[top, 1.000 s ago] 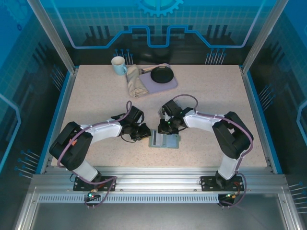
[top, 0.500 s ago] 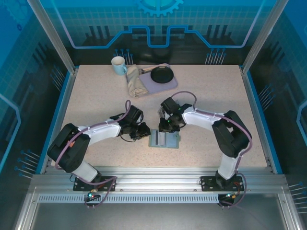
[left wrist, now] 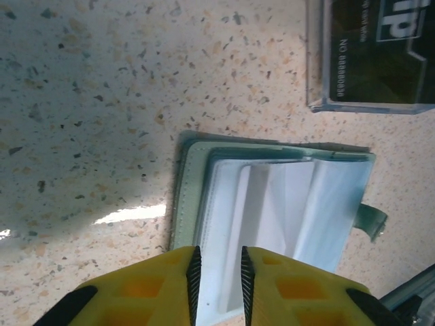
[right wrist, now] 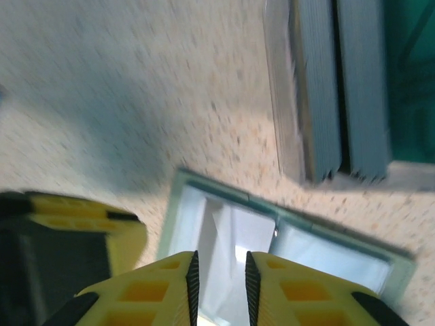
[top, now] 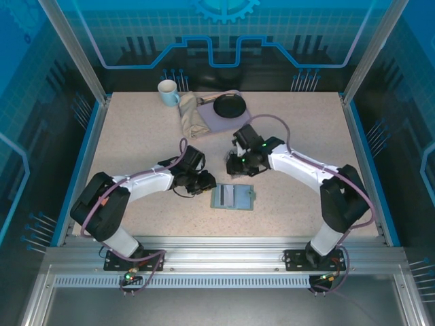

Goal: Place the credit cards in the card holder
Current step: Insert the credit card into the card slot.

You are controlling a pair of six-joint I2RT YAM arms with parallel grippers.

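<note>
Noted speckled table (top: 306, 136) as base for everything. Found left arm (top: 136, 190) reaching in from near left and right arm (top: 306, 170) bent in from near right.

At far edge, marked crumpled beige cloth (top: 194, 117) against a lavender mat (top: 238, 121), black pan (top: 230, 106) on the mat, and pale mug (top: 167, 93) just left of the cloth.

Located card holder (top: 232, 197) near centre, toward the near side, lying open and flat with pale inside up (small tab at its right edge).

Spotted clear box (left wrist: 319, 61) just beyond the card holder, apart from it, with the credit cards (left wrist: 380, 54) inside. Read printed digits on the dark top face. Saw a grey-blue stack edge-on from the right wrist.

Placed left gripper (top: 207, 182) just left of the card holder, over its edge. Jaws parted by a slit, released, nothing between.

Placed right gripper (top: 236, 163) on the far side, apart. Same narrow gap, released, empty.
</note>
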